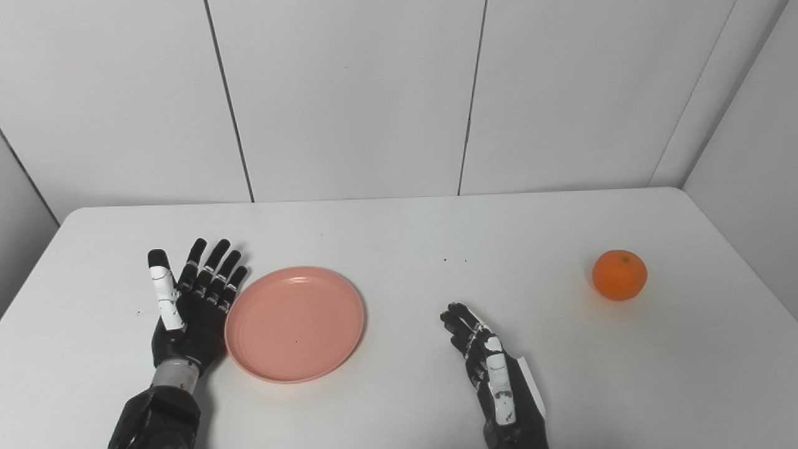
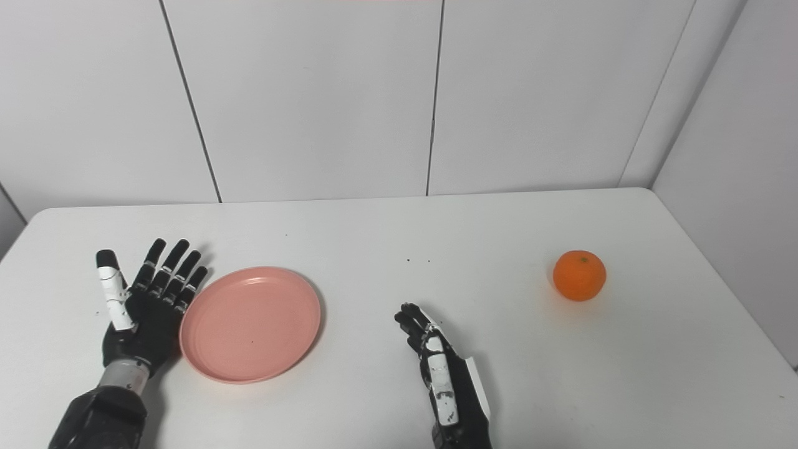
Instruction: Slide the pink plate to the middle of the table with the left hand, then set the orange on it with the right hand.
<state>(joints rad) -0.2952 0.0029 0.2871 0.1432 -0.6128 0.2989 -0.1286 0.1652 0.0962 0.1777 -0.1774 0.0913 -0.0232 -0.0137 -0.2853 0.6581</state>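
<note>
Right now the pink plate (image 1: 295, 323) sits flat on the white table (image 1: 399, 224), and it has nothing in it. The left robot hand (image 1: 190, 305) is just beside the plate's left edge, maybe touching it, with its fingers spread and holding nothing. The plate looks light, stiff and smooth, so I think it should slide easily if the hand pushes on its left rim. The orange (image 1: 619, 275) rests far to the right of the plate. It looks round and firm, so it could roll; best to wrap fingers around its sides. The right robot hand (image 1: 492, 368) waits between plate and orange, fingers straight and close together, empty.
</note>
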